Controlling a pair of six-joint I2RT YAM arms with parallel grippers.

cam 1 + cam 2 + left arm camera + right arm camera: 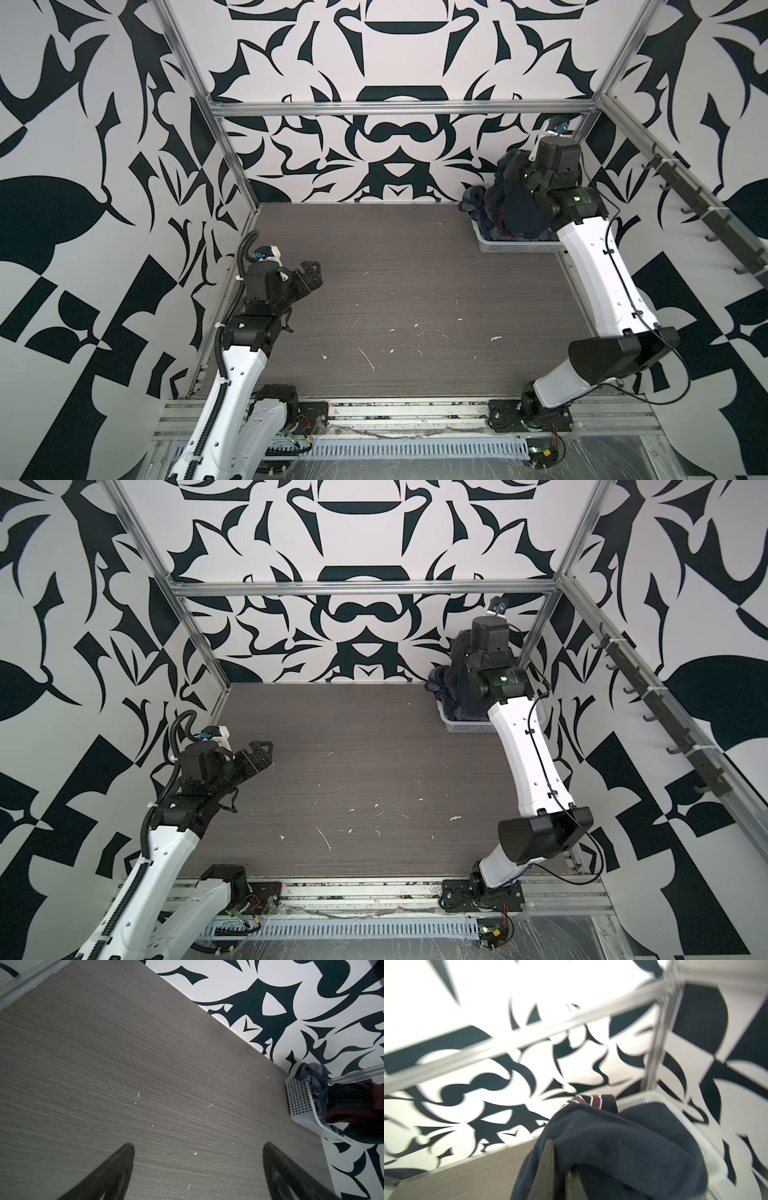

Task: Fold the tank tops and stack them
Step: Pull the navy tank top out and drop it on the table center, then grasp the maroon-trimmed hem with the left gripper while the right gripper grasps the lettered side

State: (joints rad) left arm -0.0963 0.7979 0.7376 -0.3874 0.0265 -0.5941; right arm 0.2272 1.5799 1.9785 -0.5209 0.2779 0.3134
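- In both top views the left gripper (312, 274) hangs over the left side of the grey table (415, 299), its jaws spread wide with nothing between them. The white basket (511, 246) stands at the far right corner. The navy tank top (519, 212) bulges up out of it beneath the right arm (590, 266). The slate-blue tank top (473, 198) lies crumpled at the basket's left end. Cloth hides that arm's jaws here.
- In the left wrist view, the left gripper (198, 1145) shows two dark fingers well apart over bare table. The basket (299, 1097) sits against the far wall, with the slate-blue tank top (311, 1076) heaped on its rim beside navy cloth with dark-red trim.
- In the right wrist view, the right gripper (559, 1159) is closed, pinching a fold of the navy tank top (623, 1136). The cloth drapes beside the basket's white rim (710, 1151).
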